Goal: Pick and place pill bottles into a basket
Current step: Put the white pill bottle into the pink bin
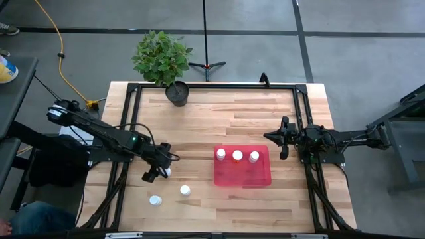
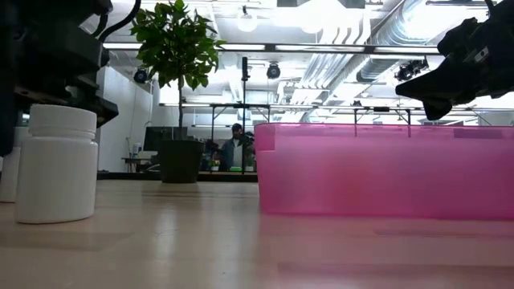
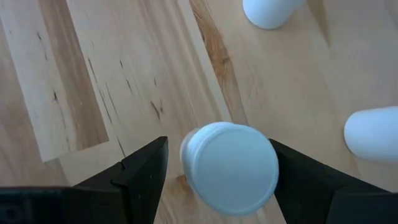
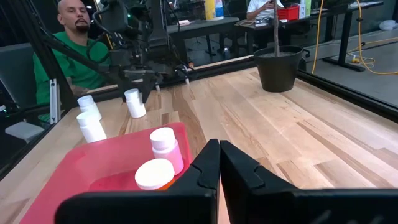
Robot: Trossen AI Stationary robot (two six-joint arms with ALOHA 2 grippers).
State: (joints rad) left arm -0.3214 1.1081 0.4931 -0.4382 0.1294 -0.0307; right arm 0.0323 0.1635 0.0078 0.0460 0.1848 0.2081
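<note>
White pill bottle (image 3: 229, 167) stands between left hand's (image 3: 217, 171) spread fingers (image 3: 144, 174).

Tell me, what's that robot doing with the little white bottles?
It is putting pill bottles into the red basket. Three bottles already stand inside. The left gripper has its fingers open around another bottle on the table, not squeezing it yet. Two more bottles wait nearby. The right gripper is shut, waiting beside the basket.

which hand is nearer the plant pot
Left, by a small margin. The left hand is over a bottle, diagonally down from the plant pot; the right hand waits beyond the red tray.
</note>
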